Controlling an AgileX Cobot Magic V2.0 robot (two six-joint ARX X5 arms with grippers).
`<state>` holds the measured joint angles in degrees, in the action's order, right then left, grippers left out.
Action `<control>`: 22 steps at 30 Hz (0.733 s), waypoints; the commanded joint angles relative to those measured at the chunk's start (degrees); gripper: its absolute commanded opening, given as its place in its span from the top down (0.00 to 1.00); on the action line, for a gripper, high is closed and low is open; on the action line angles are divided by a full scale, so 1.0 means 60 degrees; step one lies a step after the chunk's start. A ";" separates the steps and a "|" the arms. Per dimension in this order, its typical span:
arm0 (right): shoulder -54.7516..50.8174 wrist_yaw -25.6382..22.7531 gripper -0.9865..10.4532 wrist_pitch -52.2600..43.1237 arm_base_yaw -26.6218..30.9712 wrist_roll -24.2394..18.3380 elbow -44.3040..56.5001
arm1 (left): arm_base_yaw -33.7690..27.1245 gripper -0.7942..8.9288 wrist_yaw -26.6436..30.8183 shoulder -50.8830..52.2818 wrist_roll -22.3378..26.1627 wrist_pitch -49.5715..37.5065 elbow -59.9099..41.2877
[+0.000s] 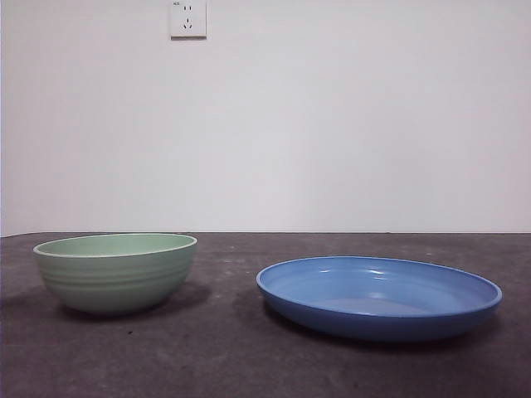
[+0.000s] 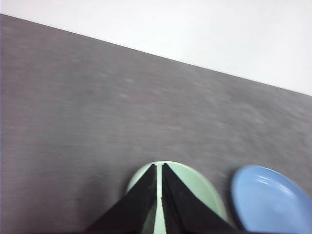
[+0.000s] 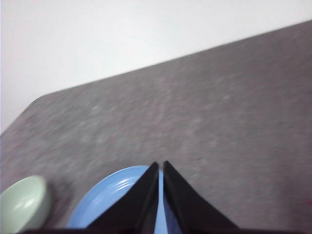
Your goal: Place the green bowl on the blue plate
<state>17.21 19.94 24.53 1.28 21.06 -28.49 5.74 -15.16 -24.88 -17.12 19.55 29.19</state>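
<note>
In the front view we find the green bowl (image 1: pixel 115 272) at the lower left of the frame, upright on the dark grey table (image 1: pixel 224 348), its ridged outside facing us. To its right, apart from it with a strip of bare table between, lies the blue plate (image 1: pixel 379 297), wide and shallow, at the lower right. High on the white wall (image 1: pixel 348 116), left of centre at the top edge, we see a white power socket (image 1: pixel 188 18); a tiny mark sits at its upper corner, too small for us to read, and we find no other writing or brand on anything. This view shows neither arm. The wrist views supply them: in the left wrist view the left gripper (image 2: pixel 159 168) hangs above the bowl (image 2: pixel 200 187), its two black jaws drawn nearly together with only a thin slit between them and nothing caught in it, and the plate (image 2: pixel 270 202) shows beside the bowl. In the right wrist view the right gripper (image 3: pixel 160 165) hangs over the plate (image 3: pixel 109 195), its jaws likewise pressed close with nothing between, while the bowl (image 3: pixel 22 204) appears off to the side. Both wrist pictures are blurred.
</note>
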 commanded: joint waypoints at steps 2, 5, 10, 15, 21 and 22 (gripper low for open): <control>0.0874 0.0801 0.90 0.0233 -0.0022 0.0055 -0.0882 | 0.0171 0.90 -0.1013 -0.1202 0.0007 0.0113 0.1129; 0.1603 0.1475 0.90 0.0295 -0.0025 -0.0047 -0.1504 | 0.0353 0.90 -0.1647 -0.2098 0.0029 0.0113 0.1810; 0.2714 0.2076 0.90 0.1016 -0.0153 -0.0568 -0.2619 | 0.0772 0.90 -0.2605 -0.3435 0.0368 0.0401 0.2812; 0.3832 0.2208 0.90 0.2441 -0.0601 -0.1756 -0.3858 | 0.1355 0.90 -0.2696 -0.4535 0.1621 0.1891 0.4069; 0.4572 0.2204 0.90 0.2830 -0.1687 -0.2415 -0.4481 | 0.1781 0.90 -0.2699 -0.5337 0.2182 0.2499 0.5155; 0.4630 0.2182 0.90 0.2798 -0.1785 -0.2572 -0.4481 | 0.1818 0.90 -0.2696 -0.5380 0.2186 0.2379 0.5202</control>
<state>44.56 32.97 41.58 -9.10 8.58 -54.39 16.36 -31.03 -56.71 -5.76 34.33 58.98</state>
